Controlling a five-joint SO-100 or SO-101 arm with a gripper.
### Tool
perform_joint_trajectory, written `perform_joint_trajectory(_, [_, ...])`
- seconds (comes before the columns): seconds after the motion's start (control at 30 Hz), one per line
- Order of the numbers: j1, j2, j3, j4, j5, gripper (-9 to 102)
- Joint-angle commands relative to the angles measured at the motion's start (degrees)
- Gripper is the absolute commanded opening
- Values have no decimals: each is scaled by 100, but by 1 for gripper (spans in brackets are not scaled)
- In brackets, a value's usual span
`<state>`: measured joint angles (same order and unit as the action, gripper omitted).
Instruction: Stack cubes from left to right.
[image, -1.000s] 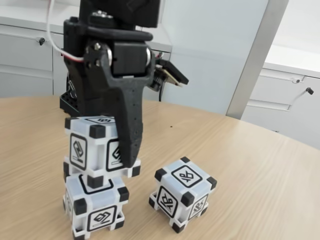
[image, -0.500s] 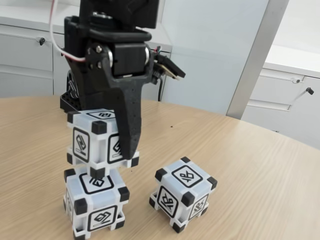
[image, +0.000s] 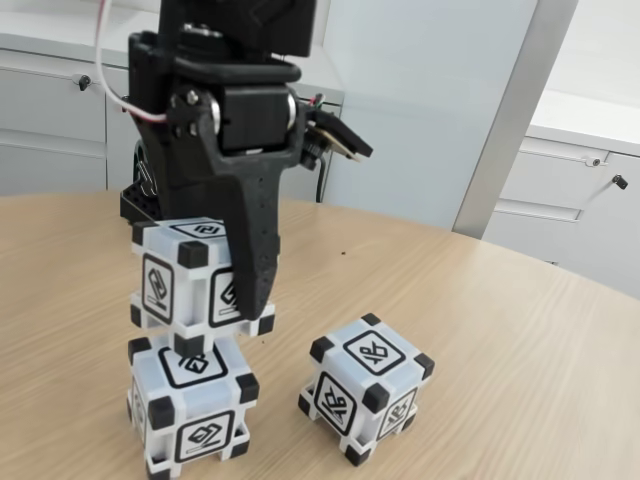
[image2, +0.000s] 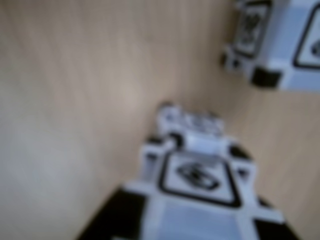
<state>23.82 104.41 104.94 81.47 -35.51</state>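
In the fixed view my black gripper is shut on a white cube with black corners. It holds that cube level, directly over a second cube on the table at the lower left. The two are very close, and I cannot tell whether they touch. A third cube sits alone on the table to the right. The blurred wrist view has the held cube at the bottom, the cube under it peeking out beyond, and the third cube at the top right.
The round wooden table has bare room to the right and behind the cubes. White cabinets and a grey post stand beyond the table's edge. The arm's base is behind the stack.
The held cube has risen slightly off the lower cube and levelled out, shifting a little to the left. The other two cubes have stayed in place.
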Motion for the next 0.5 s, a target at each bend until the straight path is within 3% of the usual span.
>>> perform_joint_trajectory(0.0, [53, 105, -123, -308, 149, 16])
perform_joint_trajectory(0.47, [53, 202, -35, -519, 176, 16])
